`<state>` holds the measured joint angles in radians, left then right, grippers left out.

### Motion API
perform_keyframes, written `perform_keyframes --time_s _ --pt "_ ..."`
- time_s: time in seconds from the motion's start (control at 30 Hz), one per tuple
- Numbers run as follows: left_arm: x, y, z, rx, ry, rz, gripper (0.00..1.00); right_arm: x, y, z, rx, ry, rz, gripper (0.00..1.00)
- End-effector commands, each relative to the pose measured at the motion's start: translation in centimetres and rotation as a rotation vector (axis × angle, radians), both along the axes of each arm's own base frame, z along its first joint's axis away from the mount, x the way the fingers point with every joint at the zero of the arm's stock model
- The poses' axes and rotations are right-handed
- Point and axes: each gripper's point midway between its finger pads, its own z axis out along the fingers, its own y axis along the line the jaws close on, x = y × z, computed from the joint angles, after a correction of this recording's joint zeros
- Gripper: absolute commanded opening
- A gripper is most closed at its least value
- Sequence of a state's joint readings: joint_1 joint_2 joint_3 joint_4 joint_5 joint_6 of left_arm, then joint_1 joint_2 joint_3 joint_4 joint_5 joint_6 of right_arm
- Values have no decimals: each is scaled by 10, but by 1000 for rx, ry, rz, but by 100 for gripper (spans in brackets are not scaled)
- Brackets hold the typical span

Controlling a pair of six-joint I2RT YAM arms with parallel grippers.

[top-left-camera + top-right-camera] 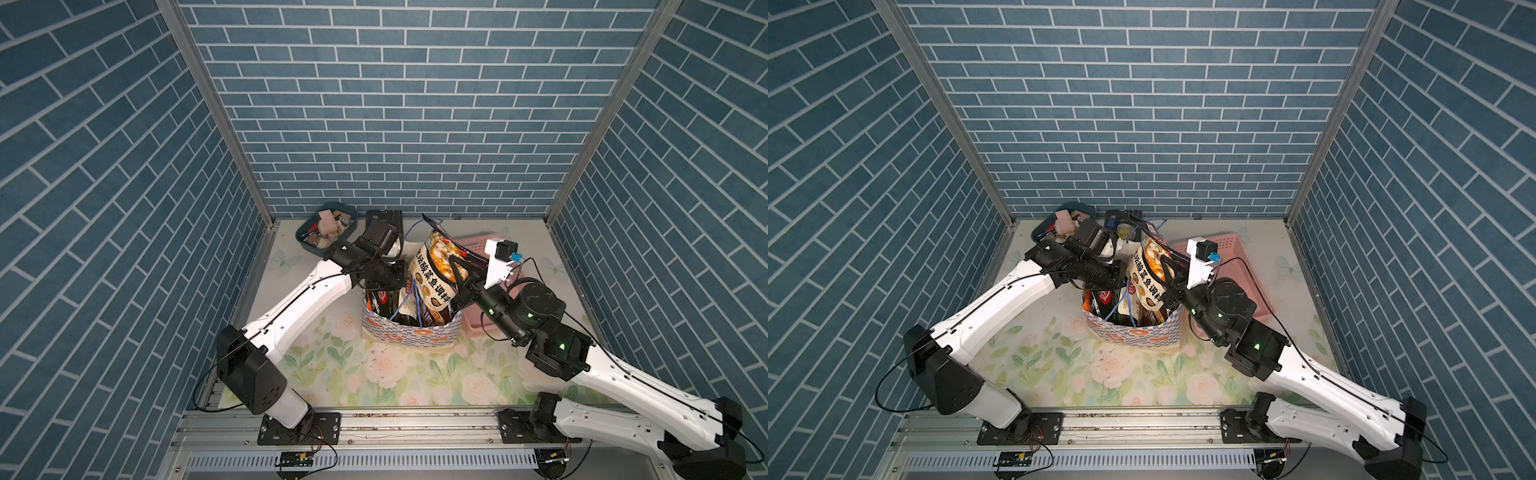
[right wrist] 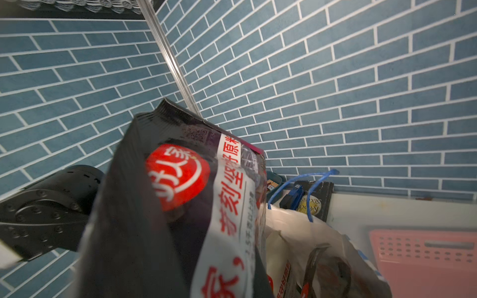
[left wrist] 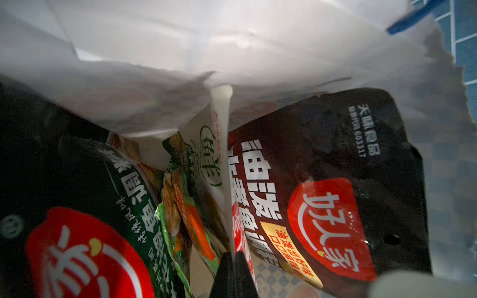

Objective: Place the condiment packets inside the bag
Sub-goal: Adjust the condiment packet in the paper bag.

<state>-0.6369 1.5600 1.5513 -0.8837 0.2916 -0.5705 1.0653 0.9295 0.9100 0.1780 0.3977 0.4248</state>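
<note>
The white bag [image 1: 411,337] [image 1: 1133,337] with a checkered band stands mid-table, and several condiment packets [image 1: 384,301] [image 1: 1100,300] stand upright inside it. My right gripper [image 1: 459,286] [image 1: 1169,286] is shut on a large black-and-white packet [image 1: 432,270] [image 2: 180,175], held tilted over the bag's right side with its lower end inside the mouth. My left gripper [image 1: 392,277] [image 3: 233,258] reaches into the bag's left side. It is shut on the thin edge of a pale packet [image 3: 206,160] between a green-black packet [image 3: 103,206] and a black one [image 3: 330,167].
A pink perforated basket [image 1: 478,245] [image 2: 423,252] sits right behind my right wrist. A dark blue tub [image 1: 305,243] of oddments and a black book [image 1: 386,217] [image 2: 317,201] lie at the back. The bag's blue cord handles [image 1: 409,303] hang into its mouth.
</note>
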Motion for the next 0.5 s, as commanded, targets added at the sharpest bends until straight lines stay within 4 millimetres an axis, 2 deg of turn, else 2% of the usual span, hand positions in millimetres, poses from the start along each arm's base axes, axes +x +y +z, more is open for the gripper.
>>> perform_keyframes --time_s 0.0,0.17,0.37,0.47 --pt "2 6 1 8 -21 -4 0 7 -15 30 186 -10 -101 0" --pt "3 8 3 7 -29 -1 0 17 -10 15 133 -6 -152 0" --pt "3 7 3 6 -29 -5 0 29 -6 8 76 -8 -219 0" --pt "3 7 3 6 -30 -5 0 32 5 -7 20 17 -219 0"
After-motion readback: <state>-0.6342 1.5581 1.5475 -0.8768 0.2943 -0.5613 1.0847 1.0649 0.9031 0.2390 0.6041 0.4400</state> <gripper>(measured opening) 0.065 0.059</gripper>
